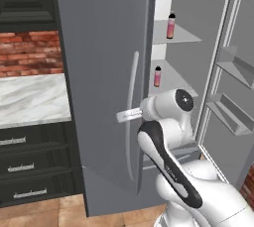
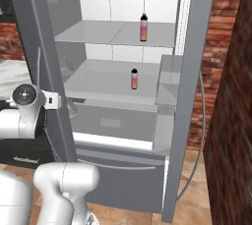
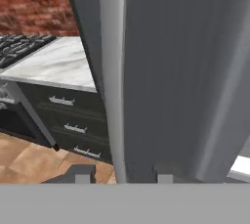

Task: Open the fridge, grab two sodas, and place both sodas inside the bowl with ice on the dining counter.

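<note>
Fridge [image 1: 99, 72] standing half open, left door swung out for access to the shelves. Arm reaching in at mid-height, gripper [image 3: 119, 176] with jaws open wide around the left door's handle [image 1: 132, 117]. Inside, two sodas [image 2: 143, 27] waiting upright, upper and lower shelf, near the middle.

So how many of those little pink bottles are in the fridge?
2. One pink bottle stands on the upper shelf, the other pink bottle on the shelf below it. The fridge door hides part of the inside, so more could be out of sight.
</note>
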{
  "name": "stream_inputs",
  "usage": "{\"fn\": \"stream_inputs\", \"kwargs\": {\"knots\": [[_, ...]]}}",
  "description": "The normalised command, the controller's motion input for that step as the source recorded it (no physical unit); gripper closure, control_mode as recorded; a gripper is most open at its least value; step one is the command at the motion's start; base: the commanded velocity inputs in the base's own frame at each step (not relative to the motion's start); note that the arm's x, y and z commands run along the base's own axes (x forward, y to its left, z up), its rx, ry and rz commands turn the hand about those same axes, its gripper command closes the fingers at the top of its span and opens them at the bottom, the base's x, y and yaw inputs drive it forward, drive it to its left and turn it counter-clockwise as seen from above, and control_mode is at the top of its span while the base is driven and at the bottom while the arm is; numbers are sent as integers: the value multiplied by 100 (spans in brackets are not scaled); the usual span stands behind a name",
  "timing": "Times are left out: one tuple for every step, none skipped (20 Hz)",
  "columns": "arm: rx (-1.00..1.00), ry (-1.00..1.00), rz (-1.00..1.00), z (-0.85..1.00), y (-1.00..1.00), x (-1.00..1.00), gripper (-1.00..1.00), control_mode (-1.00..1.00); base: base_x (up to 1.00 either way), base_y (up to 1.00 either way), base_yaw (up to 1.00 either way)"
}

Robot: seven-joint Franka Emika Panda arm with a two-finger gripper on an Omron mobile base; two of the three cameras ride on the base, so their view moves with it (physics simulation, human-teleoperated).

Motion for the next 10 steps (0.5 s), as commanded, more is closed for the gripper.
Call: {"fn": "stream_inputs", "kwargs": {"knots": [[8,0,0,22,0,-79,-100,-100,0,0,0],[10,0,0,27,-24,-70,-100,-100,0,0,0],[11,0,0,34,-41,-58,-100,-100,0,0,0],[16,0,-1,44,-53,-52,-100,-100,0,0,0],[17,0,-2,40,-69,-61,-100,-100,0,0,0],[17,1,-5,43,-78,-59,-100,-100,0,0,0],[18,0,-7,44,-80,-59,-100,-100,0,0,0],[19,2,-6,46,-90,-50,-100,-100,0,0,0],[19,4,-6,46,-93,-42,-100,-100,0,0,0],[18,6,-4,47,-95,-27,-100,-100,0,0,0]]}}
